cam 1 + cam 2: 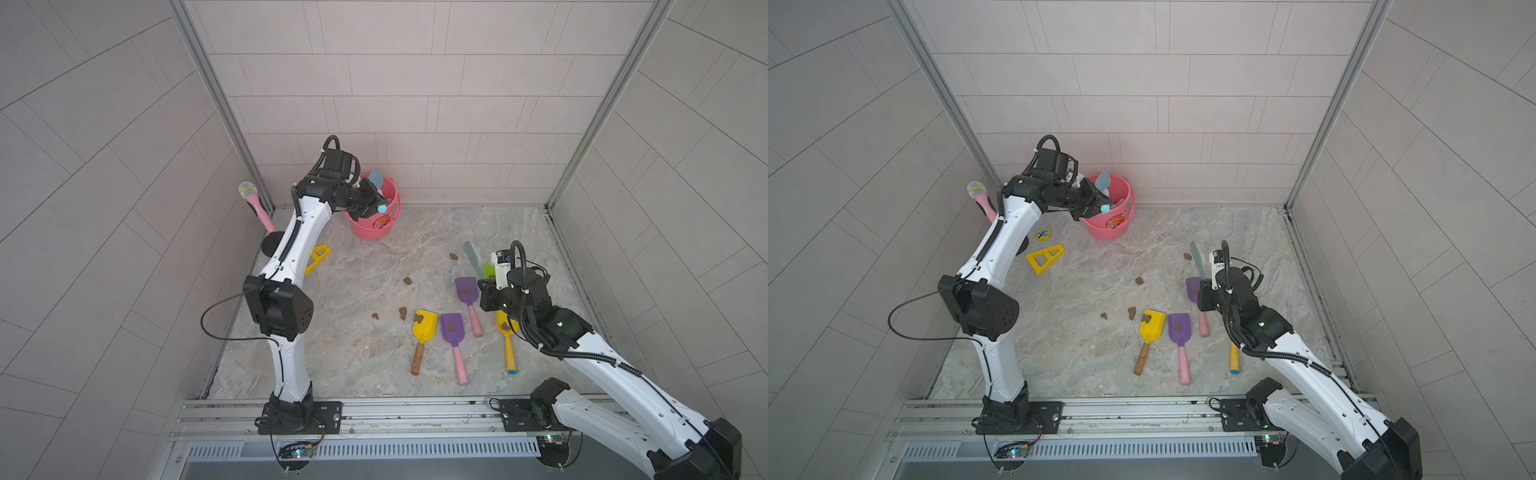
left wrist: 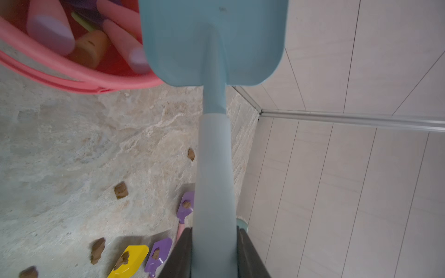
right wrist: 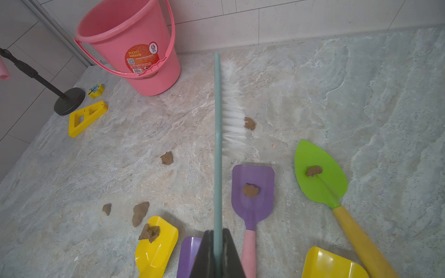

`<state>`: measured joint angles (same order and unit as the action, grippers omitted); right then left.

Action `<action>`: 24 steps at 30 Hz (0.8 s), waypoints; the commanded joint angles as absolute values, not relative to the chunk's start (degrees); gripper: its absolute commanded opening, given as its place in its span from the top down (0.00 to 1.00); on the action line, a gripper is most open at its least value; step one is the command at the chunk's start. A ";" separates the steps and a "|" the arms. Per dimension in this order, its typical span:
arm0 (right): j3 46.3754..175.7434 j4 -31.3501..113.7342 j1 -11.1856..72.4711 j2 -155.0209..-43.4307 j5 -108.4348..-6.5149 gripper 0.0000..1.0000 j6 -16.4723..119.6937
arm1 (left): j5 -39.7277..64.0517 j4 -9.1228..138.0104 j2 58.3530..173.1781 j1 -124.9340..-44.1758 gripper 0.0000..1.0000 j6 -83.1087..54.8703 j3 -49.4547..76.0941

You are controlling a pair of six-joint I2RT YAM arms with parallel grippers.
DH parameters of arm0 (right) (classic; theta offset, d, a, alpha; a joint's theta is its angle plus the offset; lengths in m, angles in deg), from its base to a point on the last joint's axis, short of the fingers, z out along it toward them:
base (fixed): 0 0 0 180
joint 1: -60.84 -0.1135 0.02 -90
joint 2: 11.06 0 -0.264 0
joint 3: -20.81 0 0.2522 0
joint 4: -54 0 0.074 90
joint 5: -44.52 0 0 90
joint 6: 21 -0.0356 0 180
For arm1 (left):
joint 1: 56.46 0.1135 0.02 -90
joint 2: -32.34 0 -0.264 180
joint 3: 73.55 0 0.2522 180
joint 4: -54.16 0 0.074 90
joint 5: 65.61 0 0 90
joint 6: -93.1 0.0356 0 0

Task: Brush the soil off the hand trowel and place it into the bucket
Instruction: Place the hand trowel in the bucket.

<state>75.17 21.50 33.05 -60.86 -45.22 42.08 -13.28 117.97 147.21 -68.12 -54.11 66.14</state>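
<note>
Left gripper [image 1: 1098, 202]: clamped on blue trowel [image 1: 1103, 179], blade above the bucket [image 1: 1100, 230]
Right gripper [image 1: 1201, 286]: clamped on brush [image 1: 1196, 257]
Soil [image 1: 1139, 281]: loose lumps scattered on marbled floor [image 1: 1079, 332]

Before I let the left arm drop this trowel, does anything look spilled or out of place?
Nothing damaged or tipped. Loose soil lumps lie scattered on the table and on several blades. The blue trowel in the left gripper looks clean but for a tiny dark speck on its blade. The bucket stands upright.
</note>
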 commanded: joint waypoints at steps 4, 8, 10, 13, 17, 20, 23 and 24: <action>76.44 18.51 33.24 -59.49 -47.05 1.00 39.90 | -19.85 108.57 157.09 -66.38 1.00 -71.69 74.72; 77.74 16.93 33.25 -59.33 -48.50 1.00 40.08 | -19.06 109.92 163.35 -66.23 1.00 -75.15 82.34; 78.26 16.13 33.25 -59.31 -48.72 1.00 40.41 | -18.13 109.32 164.74 -66.09 1.00 -78.31 82.33; 78.85 15.09 33.27 -58.85 -48.73 1.00 41.34 | -17.23 109.06 166.42 -66.19 1.00 -82.19 82.33; 79.34 13.96 33.24 -57.70 -48.48 1.00 43.09 | -15.35 107.22 168.01 -66.17 0.98 -84.84 82.42; 80.03 12.65 33.27 -57.05 -48.38 1.00 44.09 | -14.38 105.83 168.92 -66.21 0.86 -85.93 82.42; 81.20 11.02 33.27 -56.96 -48.51 1.00 44.64 | -14.13 102.45 169.57 -66.20 0.61 -87.35 82.50; 81.54 10.43 33.24 -56.91 -48.54 1.00 44.60 | -14.09 101.68 169.60 -66.19 0.55 -87.63 82.67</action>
